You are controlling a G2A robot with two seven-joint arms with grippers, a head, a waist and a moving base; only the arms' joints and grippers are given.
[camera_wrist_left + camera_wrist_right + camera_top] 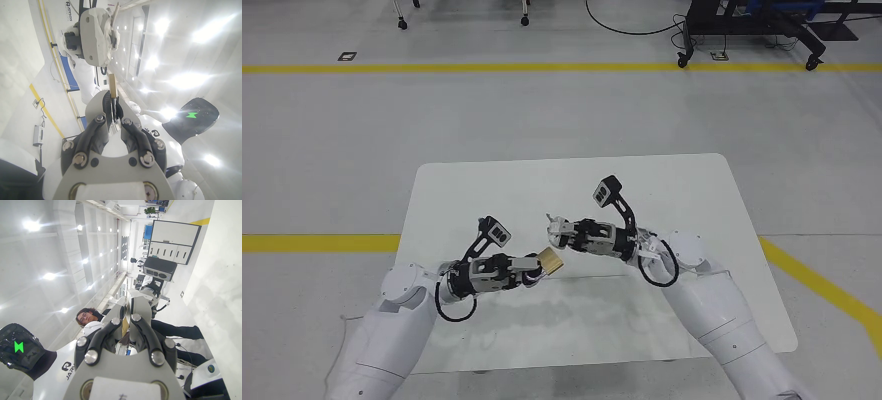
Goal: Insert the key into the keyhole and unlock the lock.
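A brass padlock (553, 262) hangs above the white table (642, 320), with my left gripper (539, 265) shut on its shackle end. The left wrist view has the lock body (113, 85) sticking out past the left gripper (113, 100). My right gripper (558, 229) is a short way beyond and above the lock, shut on a small silver key (550, 218) that points away from its fingers. The same key (115, 13) juts from the right gripper (109, 34) in the left wrist view. The right gripper (126, 308) has its fingers pressed together in its own wrist view.
Both arms hover over the middle of the table, their grippers facing each other a few centimetres apart. Bare tabletop lies all around them. A yellow floor line (542, 68) runs behind the table, and a wheeled frame (752, 30) stands at the far right.
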